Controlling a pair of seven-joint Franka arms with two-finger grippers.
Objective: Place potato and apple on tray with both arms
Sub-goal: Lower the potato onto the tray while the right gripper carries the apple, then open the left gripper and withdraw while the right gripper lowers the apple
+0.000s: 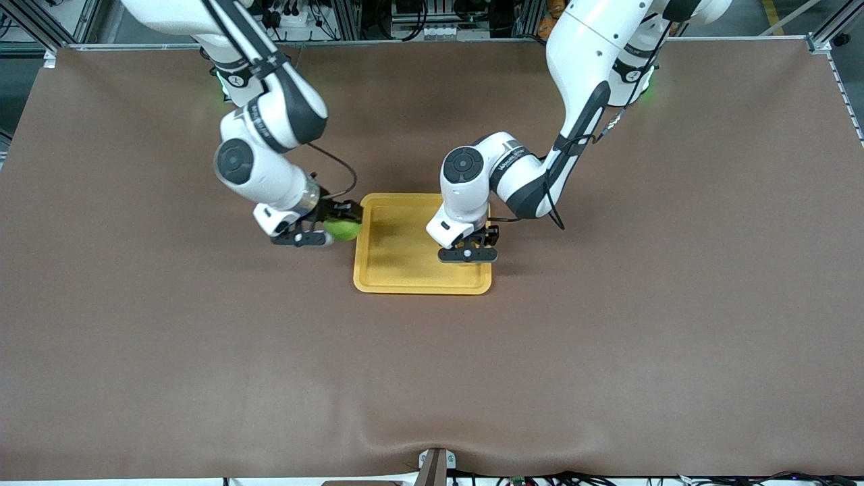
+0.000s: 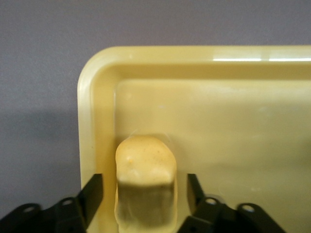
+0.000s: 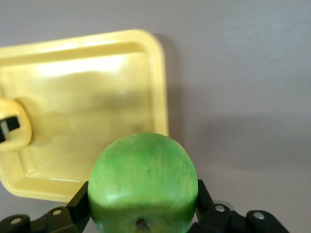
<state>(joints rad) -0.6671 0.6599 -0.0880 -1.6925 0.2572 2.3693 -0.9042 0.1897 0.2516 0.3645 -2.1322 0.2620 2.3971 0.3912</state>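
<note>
Claws (image 1: pixel 337 229) grip apple (image 1: pixel 343 229) (green)

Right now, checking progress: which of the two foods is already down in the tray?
The potato, sitting inside the tray between the left tool's open fingers. The apple is gripped over the tray's edge.

The worktop (image 1: pixel 607 351) is a broad, flat brown sheet with a slight ripple along the edge nearest the front camera. A shallow yellow tray (image 1: pixel 391 270) with rounded corners and a raised rim lies flat on it, about midway between the two arms' ends. Around the tray the brown surface shows on every side.
</note>
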